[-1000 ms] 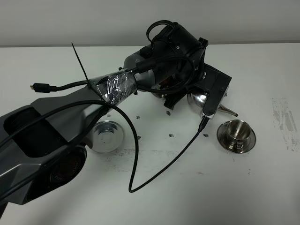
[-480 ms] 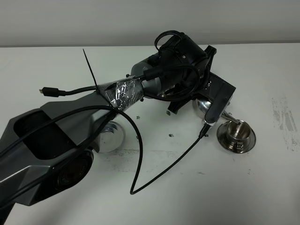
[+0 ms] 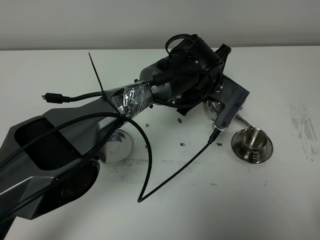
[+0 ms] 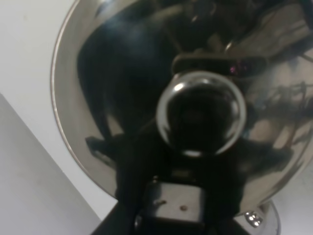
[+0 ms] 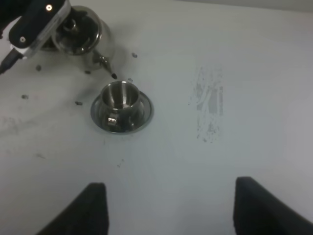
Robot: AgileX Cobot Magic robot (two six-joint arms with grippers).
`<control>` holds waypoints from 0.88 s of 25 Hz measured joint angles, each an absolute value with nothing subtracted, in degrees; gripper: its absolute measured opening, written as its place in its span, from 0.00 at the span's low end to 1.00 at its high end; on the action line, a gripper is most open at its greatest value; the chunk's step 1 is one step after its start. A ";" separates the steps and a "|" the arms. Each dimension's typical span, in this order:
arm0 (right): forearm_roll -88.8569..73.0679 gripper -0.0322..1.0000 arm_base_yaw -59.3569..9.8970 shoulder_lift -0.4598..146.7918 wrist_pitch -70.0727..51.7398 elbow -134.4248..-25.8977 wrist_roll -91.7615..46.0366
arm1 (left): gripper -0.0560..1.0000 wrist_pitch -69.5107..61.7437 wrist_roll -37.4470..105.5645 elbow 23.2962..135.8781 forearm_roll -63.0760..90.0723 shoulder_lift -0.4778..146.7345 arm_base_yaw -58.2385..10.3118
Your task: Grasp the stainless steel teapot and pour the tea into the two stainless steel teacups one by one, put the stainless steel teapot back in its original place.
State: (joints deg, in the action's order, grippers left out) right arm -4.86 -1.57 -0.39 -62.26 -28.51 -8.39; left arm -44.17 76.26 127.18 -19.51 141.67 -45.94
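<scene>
A white table [image 3: 280,200] fills the scene under even, soft light. Behind the table's far edge stands a plain grey wall [image 3: 75,22]. On the table lie a grey scuffed patch [image 3: 303,126] and small dark specks [image 3: 183,144].

The teapot [image 5: 82,38] is shiny and round. Its lid [image 4: 98,73] has a ball knob [image 4: 200,112] in the middle. Its thin bent spout [image 5: 104,62] points at a cup [image 5: 120,95], and the dark tip is right at the cup's rim. The cup is small, shiny and open on top. It stands upright on a round saucer [image 5: 142,116], just beside the teapot. The other cup cannot be seen clearly. The flat round tray [image 3: 120,145] lies well apart from the teapot, on the side away from the spout, and is half hidden.
</scene>
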 joint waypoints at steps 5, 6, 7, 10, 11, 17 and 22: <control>-4.86 0.57 -1.57 -0.39 -62.26 -28.51 -8.34 | 0.23 -42.79 76.31 127.18 -19.91 141.67 -46.09; -4.86 0.57 -1.57 -0.39 -62.26 -28.51 -8.34 | 0.23 -42.67 76.58 127.18 -19.96 141.67 -46.22; -4.86 0.57 -1.57 -0.39 -62.26 -28.51 -8.34 | 0.23 -42.60 76.89 127.18 -19.96 141.67 -46.42; -4.86 0.57 -1.57 -0.39 -62.26 -28.51 -8.34 | 0.23 -42.28 77.35 127.18 -19.96 141.67 -46.60; -4.86 0.57 -1.57 -0.39 -62.26 -28.51 -8.34 | 0.23 -42.28 77.40 127.18 -19.96 141.67 -46.60; -4.86 0.57 -1.57 -0.39 -62.26 -28.51 -8.38 | 0.23 -42.11 77.63 127.18 -21.22 141.67 -46.60; -4.86 0.57 -1.57 -0.39 -62.26 -28.51 -8.38 | 0.23 -41.24 77.85 127.18 -21.56 141.67 -46.60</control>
State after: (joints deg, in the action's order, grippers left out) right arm -4.86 -1.57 -0.39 -62.26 -28.51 -8.38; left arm -41.24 77.85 127.18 -21.56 141.67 -46.60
